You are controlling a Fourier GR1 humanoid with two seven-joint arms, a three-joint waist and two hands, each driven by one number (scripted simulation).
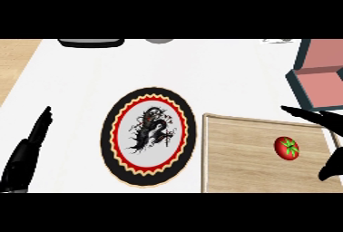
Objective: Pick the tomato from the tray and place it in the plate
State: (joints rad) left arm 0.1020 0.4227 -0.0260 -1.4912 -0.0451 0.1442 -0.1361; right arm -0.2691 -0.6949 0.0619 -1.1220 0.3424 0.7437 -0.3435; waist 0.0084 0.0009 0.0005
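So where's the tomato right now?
The tomato lies on the wooden tray at the right of the head view, right of the patterned plate, with the right robot hand open above and to the right of it, not touching.

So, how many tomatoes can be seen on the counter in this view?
1. The tomato lies on the wooden tray, toward its right side, to the right of the plate. The right hand covers part of the tray, so another could be hidden there.
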